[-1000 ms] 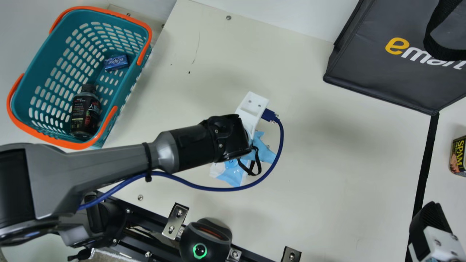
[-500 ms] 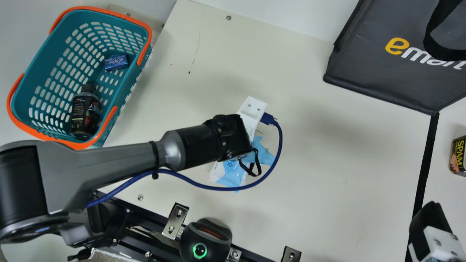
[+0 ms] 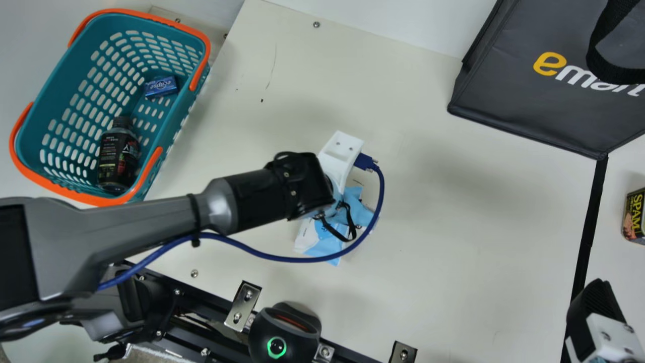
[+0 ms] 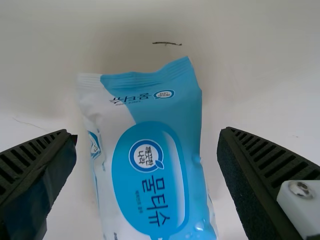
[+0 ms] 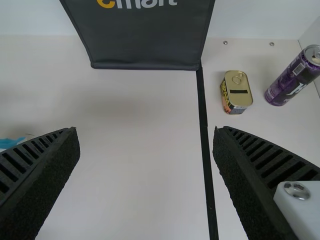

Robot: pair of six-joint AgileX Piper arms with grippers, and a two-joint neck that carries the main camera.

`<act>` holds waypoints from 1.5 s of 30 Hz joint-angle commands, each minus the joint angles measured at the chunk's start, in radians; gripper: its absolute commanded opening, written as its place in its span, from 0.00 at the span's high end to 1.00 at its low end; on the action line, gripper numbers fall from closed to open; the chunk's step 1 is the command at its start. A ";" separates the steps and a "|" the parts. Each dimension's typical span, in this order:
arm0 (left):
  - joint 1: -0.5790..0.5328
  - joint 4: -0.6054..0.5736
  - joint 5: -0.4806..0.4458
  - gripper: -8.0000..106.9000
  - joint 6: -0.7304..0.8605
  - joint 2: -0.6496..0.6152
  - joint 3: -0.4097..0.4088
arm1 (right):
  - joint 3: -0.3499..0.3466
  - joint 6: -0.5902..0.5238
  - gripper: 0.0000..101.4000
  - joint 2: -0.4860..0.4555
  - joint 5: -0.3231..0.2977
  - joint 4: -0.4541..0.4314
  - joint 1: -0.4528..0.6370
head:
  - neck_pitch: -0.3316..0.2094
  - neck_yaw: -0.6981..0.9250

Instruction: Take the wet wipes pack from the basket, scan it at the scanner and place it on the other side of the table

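The wipes pack (image 4: 150, 185) is blue and white, with crimped end. Left gripper (image 3: 315, 189) and right gripper (image 3: 597, 305) hold fingers apart.

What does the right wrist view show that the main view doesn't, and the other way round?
Right wrist view: a purple can standing beyond the tin.

Main view: the basket with a dark bottle and a small blue box inside, the scanner, and the left arm.

Both: the dark bag, the tin, the black strip, the right pincer, and probably the wet wipes pack, a blue sliver at the wrist view's edge.
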State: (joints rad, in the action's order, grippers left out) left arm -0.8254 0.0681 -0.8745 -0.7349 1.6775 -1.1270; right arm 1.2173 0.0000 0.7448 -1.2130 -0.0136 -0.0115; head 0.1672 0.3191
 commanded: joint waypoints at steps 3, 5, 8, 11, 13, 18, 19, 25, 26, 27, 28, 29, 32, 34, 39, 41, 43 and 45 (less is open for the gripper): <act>0.032 -0.042 0.030 0.15 0.086 -0.087 0.040 | 0.000 0.000 0.06 0.000 -0.001 0.000 0.000 | -0.029 0.002; 0.051 -0.062 0.042 0.15 0.133 -0.130 0.063 | 0.000 0.000 0.06 0.000 -0.001 0.000 0.000 | -0.029 0.002; 0.084 -0.091 0.052 0.15 0.209 -0.197 0.096 | 0.000 0.000 0.06 0.000 -0.001 0.000 0.000 | -0.029 0.002; 0.121 -0.116 0.050 0.15 0.283 -0.265 0.126 | 0.000 0.000 0.06 0.000 -0.001 0.000 0.000 | -0.029 0.002; 0.148 -0.128 0.044 0.15 0.330 -0.311 0.145 | 0.000 0.000 0.06 0.000 -0.001 0.000 0.000 | -0.029 0.002; 0.225 -0.153 0.014 0.15 0.440 -0.421 0.181 | 0.000 0.000 0.06 0.000 -0.001 0.000 0.000 | -0.029 0.002; 0.242 -0.157 0.006 0.15 0.459 -0.442 0.186 | 0.000 0.000 0.06 0.000 -0.001 0.000 0.000 | -0.029 0.002; 0.350 -0.182 -0.046 0.15 0.571 -0.562 0.200 | 0.000 0.000 0.06 0.000 -0.001 0.000 0.000 | -0.029 0.002; 0.367 -0.184 -0.054 0.15 0.587 -0.580 0.200 | 0.000 0.000 0.06 0.000 -0.001 0.000 0.000 | -0.029 0.002; 0.387 -0.189 -0.062 0.15 0.605 -0.597 0.199 | 0.000 0.000 0.06 0.000 -0.001 0.000 0.000 | -0.029 0.002; 0.406 -0.194 -0.070 0.15 0.623 -0.614 0.198 | 0.000 0.000 0.06 0.000 -0.001 0.000 0.000 | -0.029 0.002; 0.425 -0.199 -0.077 0.15 0.638 -0.629 0.197 | 0.000 0.000 0.06 0.000 -0.001 0.000 0.000 | -0.029 0.002; 0.479 -0.202 -0.098 0.15 0.682 -0.668 0.188 | 0.000 0.000 0.06 0.000 -0.001 0.000 0.000 | -0.029 -0.044; 0.514 -0.206 -0.115 0.15 0.708 -0.684 0.180 | 0.000 0.000 0.06 0.000 0.000 0.000 0.000 | -0.029 -0.091; 0.530 -0.204 -0.124 0.15 0.719 -0.690 0.177 | 0.000 0.000 0.06 0.000 0.000 0.000 0.000 | -0.029 -0.207; 0.530 -0.204 -0.124 0.15 0.719 -0.690 0.177 | 0.000 0.000 0.06 0.000 0.000 0.000 0.000 | -0.029 -0.254; 0.530 -0.207 -0.125 0.15 0.719 -0.690 0.177 | 0.000 0.000 0.06 0.000 0.000 0.000 0.000 | -0.029 -0.300; 0.530 -0.207 -0.125 0.15 0.719 -0.690 0.177 | 0.000 0.000 0.06 0.000 0.000 0.000 0.000 | -0.029 -0.347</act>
State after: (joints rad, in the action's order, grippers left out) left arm -0.2959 -0.1388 -0.9995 -0.0154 0.9870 -0.9504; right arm 1.2173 0.0000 0.7448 -1.2129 -0.0136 -0.0115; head 0.1672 0.0383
